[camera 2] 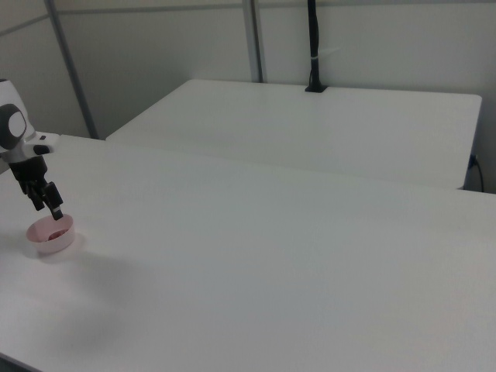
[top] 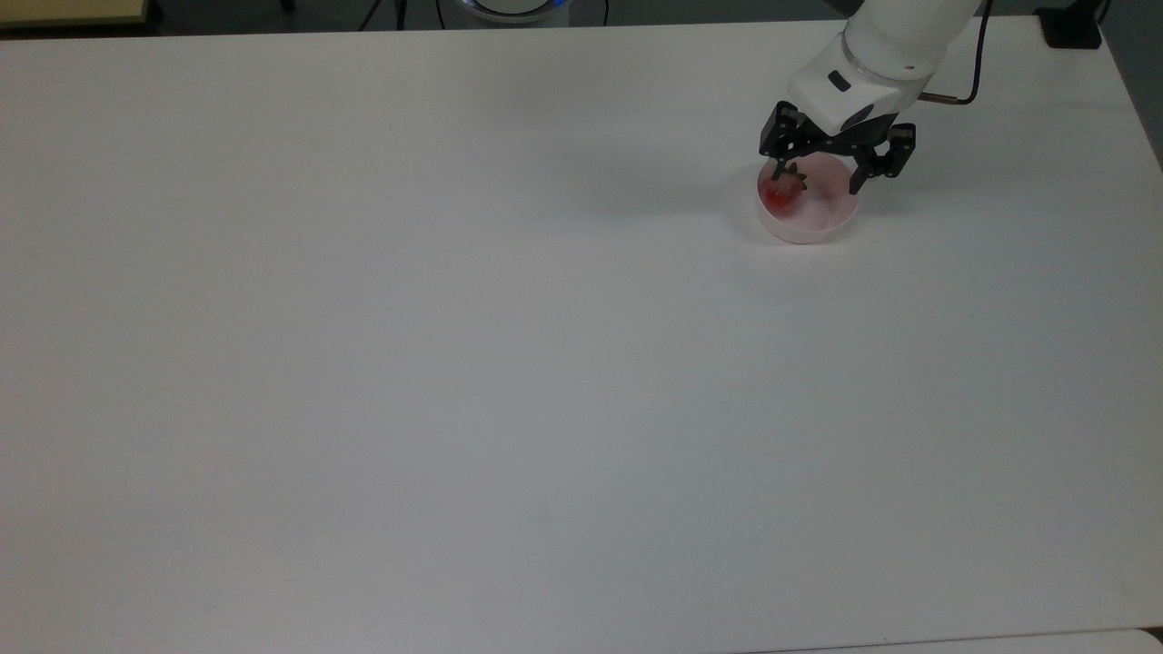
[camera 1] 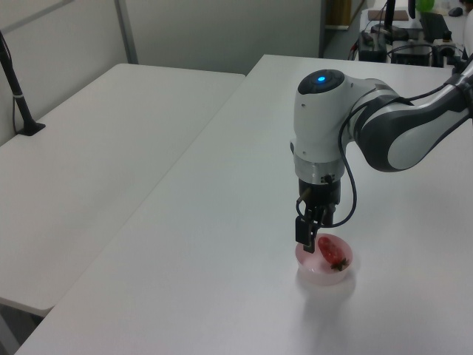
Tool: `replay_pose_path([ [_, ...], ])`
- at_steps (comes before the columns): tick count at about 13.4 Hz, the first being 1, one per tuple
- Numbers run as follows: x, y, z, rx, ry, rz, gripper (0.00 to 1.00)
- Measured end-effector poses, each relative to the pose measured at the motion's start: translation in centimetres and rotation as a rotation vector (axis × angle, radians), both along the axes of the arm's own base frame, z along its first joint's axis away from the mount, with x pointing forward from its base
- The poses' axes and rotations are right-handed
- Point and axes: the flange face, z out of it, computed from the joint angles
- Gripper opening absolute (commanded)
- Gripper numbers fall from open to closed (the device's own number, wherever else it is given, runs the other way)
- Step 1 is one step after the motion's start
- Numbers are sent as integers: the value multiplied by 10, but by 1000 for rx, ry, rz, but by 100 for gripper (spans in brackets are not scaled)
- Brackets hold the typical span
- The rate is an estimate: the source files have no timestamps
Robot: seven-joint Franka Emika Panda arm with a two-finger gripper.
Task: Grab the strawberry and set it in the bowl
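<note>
The red strawberry (top: 781,192) lies inside the pale pink bowl (top: 815,234), toward the top view's left side of it, with its green cap to one side. My gripper (top: 818,176) hovers just above the bowl, open, its fingers spread wide and holding nothing. In the left view the strawberry (camera 1: 334,252) rests in the bowl (camera 1: 313,274) just below the gripper (camera 1: 313,231). The right view has the bowl (camera 2: 46,245) at the far left, under the gripper (camera 2: 46,200).
The bowl sits on a wide white table (top: 454,363), near its far right corner in the top view. A black cable (top: 965,80) trails off the arm. A second white table (camera 1: 89,155) with a black post (camera 1: 18,92) stands beside this one.
</note>
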Motion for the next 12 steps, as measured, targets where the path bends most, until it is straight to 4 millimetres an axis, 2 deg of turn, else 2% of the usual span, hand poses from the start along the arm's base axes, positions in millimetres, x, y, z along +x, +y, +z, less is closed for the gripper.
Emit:
replay_pose_path([
  [2,-2,-4,8,-11,21,26,100],
  [3,-1,-14,21,-15,36,49,100],
  [4,6,-32,41,-6,44,72,100],
  [5,18,-63,65,4,54,90,100],
  [6,33,-109,93,15,61,104,100],
  [9,55,-224,149,39,45,105,100],
  [11,57,-313,177,19,35,108,100],
  [12,57,-336,181,0,37,108,100],
])
